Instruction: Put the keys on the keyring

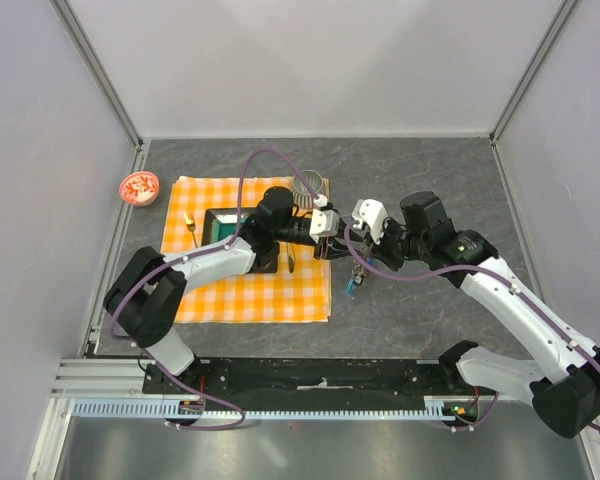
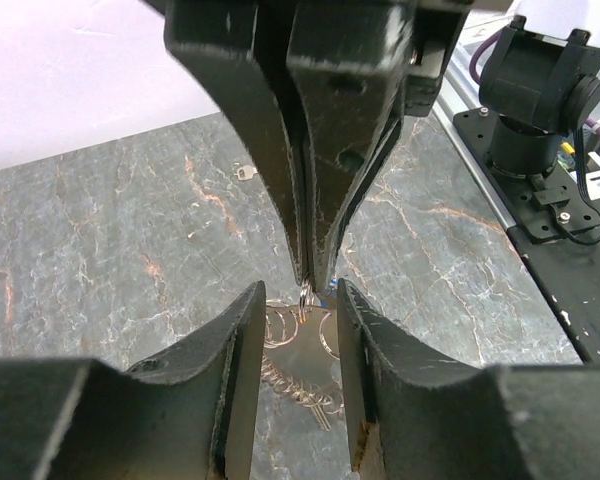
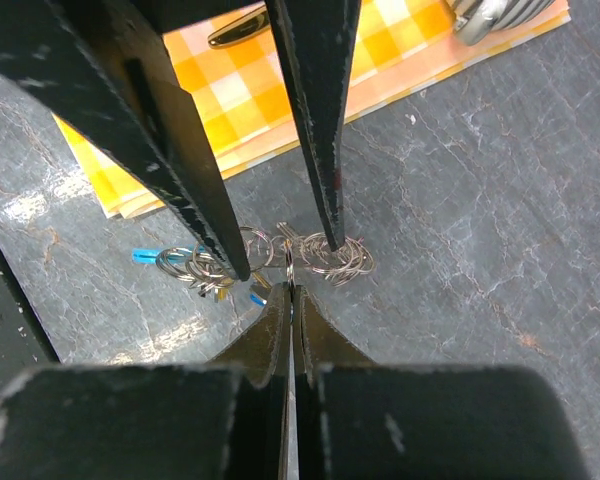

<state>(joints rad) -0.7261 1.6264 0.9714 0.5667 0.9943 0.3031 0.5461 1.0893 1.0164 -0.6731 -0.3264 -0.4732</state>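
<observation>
My right gripper (image 3: 291,288) is shut on one thin wire ring of the keyring (image 3: 340,258), a string of linked rings hanging just above the grey tabletop. The string carries a cyan tag (image 3: 145,256) and small keys with yellow (image 3: 220,290) and blue (image 3: 258,298) heads. My left gripper (image 2: 299,297) faces the right one with its jaws apart, one finger on each side of the rings (image 2: 280,325); I see no contact. From above, both grippers meet at the cloth's right edge, with the keys (image 1: 353,286) dangling below them.
An orange checked cloth (image 1: 250,295) lies on the left, with a dark square box (image 1: 223,226), a gold fork and spoon and a ribbed grey cup (image 1: 308,188) on it. A red dish (image 1: 139,187) sits far left. A small white key (image 2: 245,172) lies on the tabletop.
</observation>
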